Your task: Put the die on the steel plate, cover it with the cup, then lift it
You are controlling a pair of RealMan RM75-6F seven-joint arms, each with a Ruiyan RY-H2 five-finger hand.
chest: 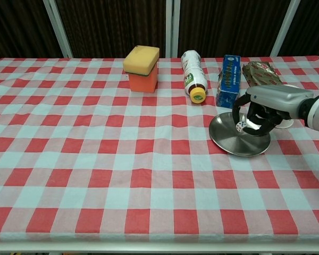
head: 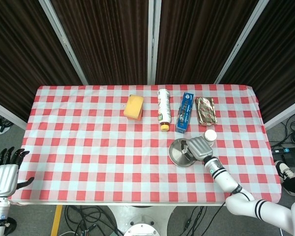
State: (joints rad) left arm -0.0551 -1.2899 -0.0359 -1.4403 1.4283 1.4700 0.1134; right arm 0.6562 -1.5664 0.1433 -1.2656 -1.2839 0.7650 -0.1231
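My right hand (chest: pixel 268 103) hangs over the steel plate (chest: pixel 228 139) and pinches the small white die (chest: pixel 240 124) in its fingertips, just above the plate's right half. In the head view the right hand (head: pixel 199 146) covers the right part of the steel plate (head: pixel 178 153) but leaves the die in sight. The white paper cup (head: pixel 210 135) stands upside down right behind the hand; the chest view hides most of it. My left hand (head: pixel 4 177) hangs open beyond the table's near left corner, holding nothing.
Along the back lie a yellow-orange sponge (chest: pixel 142 68), a white bottle with a yellow cap (chest: pixel 193 75), a blue box (chest: pixel 229 73) and a foil packet (chest: pixel 260 71). The blue box stands close behind the plate.
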